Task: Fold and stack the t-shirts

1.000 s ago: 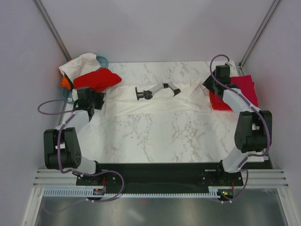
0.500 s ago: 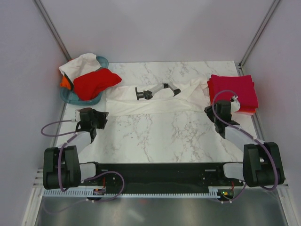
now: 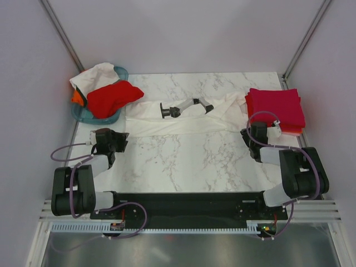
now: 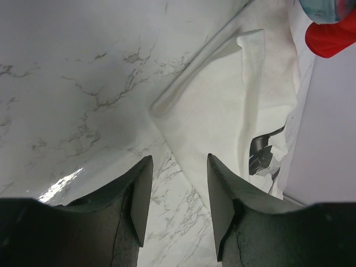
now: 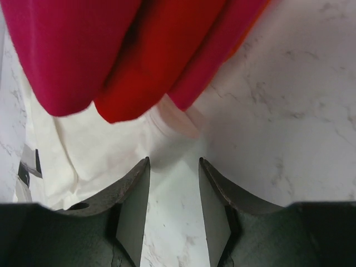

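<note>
White shirt [image 3: 167, 125] is the one in work: it lies as a long flat band across the far middle of the bench [image 3: 183, 161], dark print [image 3: 181, 107] up. Its left end is near the basket [image 3: 83, 115], and its right end runs up to the folded stack [image 3: 276, 108], apparently tucked just under the stack's edge in the right wrist view. Stack is red and crimson layers at far right, so some of the job looks done. Red shirt [image 3: 111, 97] and orange shirt [image 3: 76, 98] sit unfolded in the basket. Left tool [image 4: 178, 167] has jaws apart with nothing between them and hangs low over bare bench just off the band's near-left corner. Right tool [image 5: 173, 162] is the same: jaws apart and empty, aimed at the white edge below the stack. My read: this is the approach for a two-handed fold of the white shirt. Next move calls for each tool to drop onto its near corner, pinch cloth only, then lift both ends level and carry them over together. Right side needs care, since the stack overhangs that corner and a sloppy pinch could grab or drag a red layer.
</note>
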Motion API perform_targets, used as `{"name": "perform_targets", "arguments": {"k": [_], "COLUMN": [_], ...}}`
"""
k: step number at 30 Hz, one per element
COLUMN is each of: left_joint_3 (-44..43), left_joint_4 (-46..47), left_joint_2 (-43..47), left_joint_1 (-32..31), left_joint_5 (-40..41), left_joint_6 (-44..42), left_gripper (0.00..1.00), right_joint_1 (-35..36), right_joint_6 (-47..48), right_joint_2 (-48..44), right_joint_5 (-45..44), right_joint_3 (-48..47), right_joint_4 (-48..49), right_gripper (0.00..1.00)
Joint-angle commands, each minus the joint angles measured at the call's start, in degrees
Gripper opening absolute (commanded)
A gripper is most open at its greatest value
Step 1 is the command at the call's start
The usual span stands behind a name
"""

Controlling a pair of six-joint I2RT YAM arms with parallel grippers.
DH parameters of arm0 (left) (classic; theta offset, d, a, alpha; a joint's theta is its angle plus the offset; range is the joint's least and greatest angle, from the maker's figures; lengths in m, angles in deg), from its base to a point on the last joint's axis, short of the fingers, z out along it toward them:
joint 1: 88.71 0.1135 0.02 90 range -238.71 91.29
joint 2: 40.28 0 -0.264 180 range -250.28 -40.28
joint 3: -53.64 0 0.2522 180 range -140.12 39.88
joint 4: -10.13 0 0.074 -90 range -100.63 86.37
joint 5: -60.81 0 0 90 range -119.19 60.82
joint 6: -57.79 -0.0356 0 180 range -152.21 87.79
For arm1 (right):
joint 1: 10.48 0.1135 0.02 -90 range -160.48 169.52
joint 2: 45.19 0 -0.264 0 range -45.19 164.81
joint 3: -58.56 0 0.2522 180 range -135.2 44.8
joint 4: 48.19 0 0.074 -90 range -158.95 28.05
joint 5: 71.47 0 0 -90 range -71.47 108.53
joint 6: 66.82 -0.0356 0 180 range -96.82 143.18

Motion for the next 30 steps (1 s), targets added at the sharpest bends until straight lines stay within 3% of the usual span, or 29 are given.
{"name": "perform_targets", "arguments": {"k": [1, 6, 9, 10, 12, 30], "left_joint_3": [0.4, 0.9, 0.8, 0.8, 0.8, -1.2], "left_joint_4": [2.8, 2.8, 2.8, 2.8, 3.3, 8.9], "left_joint_2": [-0.2, -0.2, -0.8, -1.2, -2.1, -12.4], "left_joint_1": [-0.1, -0.1, 0.0, -0.1, -0.1, -1.0], "left_joint_5": [1.4, 3.5, 4.0, 4.1, 4.1, 5.9], "left_joint_6": [2.0, 1.7, 1.6, 1.5, 1.4, 3.1], "left_gripper": [0.50, 0.50, 0.49, 0.49, 0.49, 0.39], "right_joint_1": [0.3, 0.3, 0.3, 0.3, 0.3, 0.4], "right_joint_6": [-2.1, -1.4, -0.2, -0.1, 1.7, 3.7], "right_joint_2": [3.4, 5.0, 5.3, 5.0, 4.1, 3.1], "right_joint_5": [-2.7, -4.7, -5.9, -6.3, -8.7, -8.1], "right_joint_3": [-3.4, -4.0, -4.7, -4.6, -4.7, -4.4], "right_joint_4": [3.9, 5.7, 5.3, 5.0, 4.5, 6.0], "right_gripper": [0.48, 0.38, 0.18, 0.08, 0.00, 0.00]}}
